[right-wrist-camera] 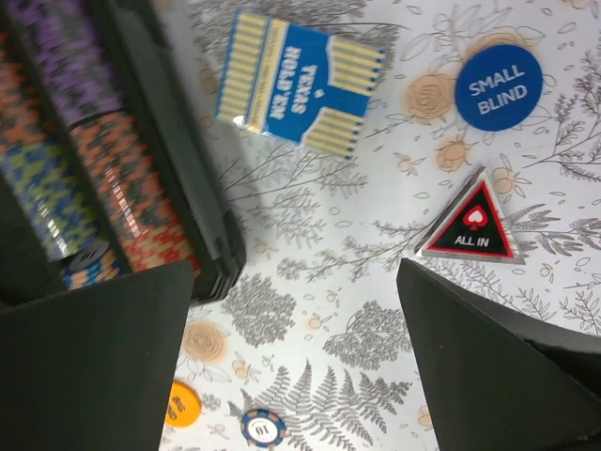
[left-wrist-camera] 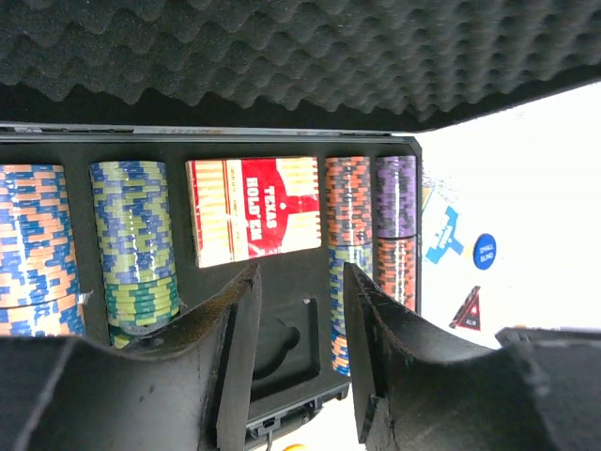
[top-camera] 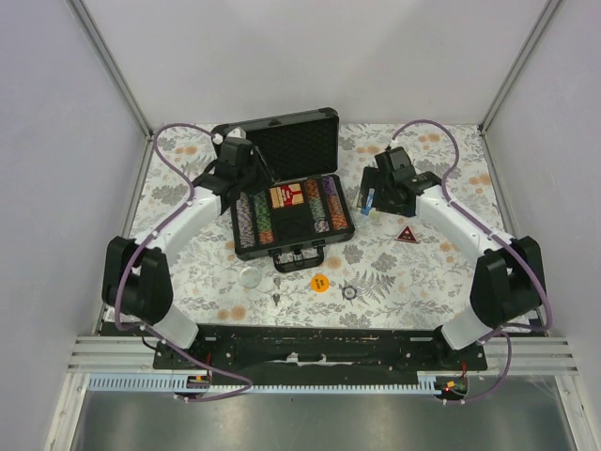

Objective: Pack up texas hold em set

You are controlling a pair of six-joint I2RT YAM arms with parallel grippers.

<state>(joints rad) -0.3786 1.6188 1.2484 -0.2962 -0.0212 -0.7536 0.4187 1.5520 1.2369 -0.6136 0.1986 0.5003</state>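
Left hand (left-wrist-camera: 300, 277), spread and empty, is hovering over the red deck (left-wrist-camera: 254, 209) seated in the case (top-camera: 293, 252); right hand (right-wrist-camera: 296, 272), spread wide beside the case, is likely targeting the blue deck (right-wrist-camera: 300, 83).

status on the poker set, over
Left claw open, empty, over the open case. Right claw open, empty, over the table. Red deck in case; blue deck, small blind button, all-in marker on the table outside.
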